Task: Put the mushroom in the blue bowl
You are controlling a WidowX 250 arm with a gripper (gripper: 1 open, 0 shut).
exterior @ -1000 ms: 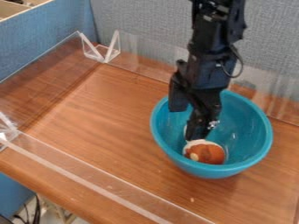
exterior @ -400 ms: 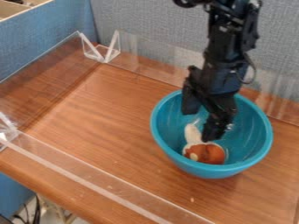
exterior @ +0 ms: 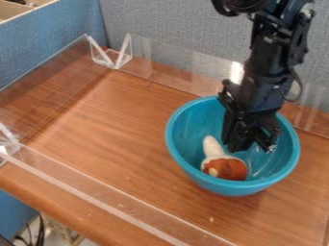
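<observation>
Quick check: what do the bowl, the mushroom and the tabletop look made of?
Bowl: likely plastic, glossy teal with soft highlights. Mushroom: probably a moulded plastic toy, smooth reddish-brown cap, cream stem; too small to be sure. Tabletop: wood or wood-look laminate, visible grain, slight sheen.

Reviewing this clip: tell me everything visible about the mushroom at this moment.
The mushroom is a small toy with a rounded reddish-brown cap and a short cream-white stem. It lies on its side at the bottom of the blue bowl, cap toward the near wall and stem pointing up and back. It looks like smooth plastic. Only the bowl touches it; the gripper hangs beside it to the right, open and holding nothing.
</observation>
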